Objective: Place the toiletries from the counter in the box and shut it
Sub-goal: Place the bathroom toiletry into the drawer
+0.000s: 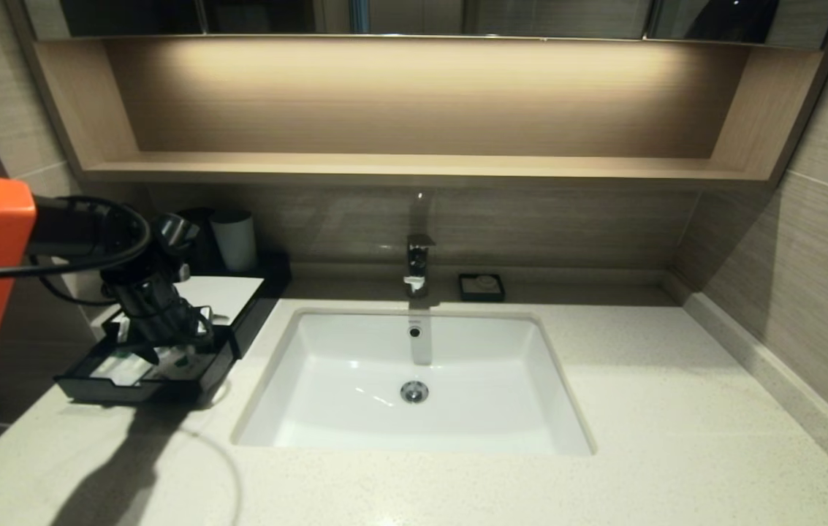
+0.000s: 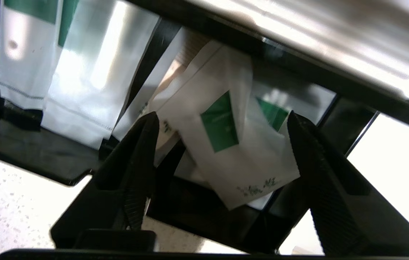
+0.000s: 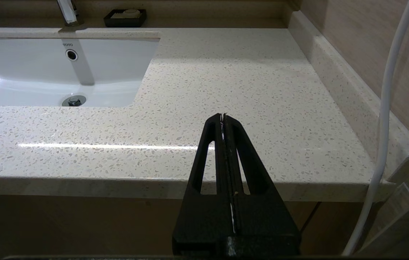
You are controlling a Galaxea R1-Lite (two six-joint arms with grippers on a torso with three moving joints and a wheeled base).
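Note:
The black box [image 1: 220, 296] with a white top panel stands at the counter's [image 1: 640, 409] back left, and its front drawer [image 1: 92, 386] is pulled out. My left gripper [image 1: 165, 343] hangs over the drawer with its fingers wide open. In the left wrist view the small white sachet [image 2: 240, 159] with a green square label lies tilted in the drawer [image 2: 204, 216], between my left gripper's [image 2: 222, 115] fingers and not gripped. Two long wrapped packets with green labels [image 2: 81, 79] lie beside it in the drawer. My right gripper [image 3: 223, 115] is shut and empty, parked at the counter's front right edge.
A white sink [image 1: 414, 380] is set in the counter's middle, with a tap [image 1: 417, 263] behind it. A grey cup [image 1: 234, 239] stands behind the box. A small black soap dish [image 1: 481, 286] sits right of the tap. A wooden shelf [image 1: 414, 164] runs above.

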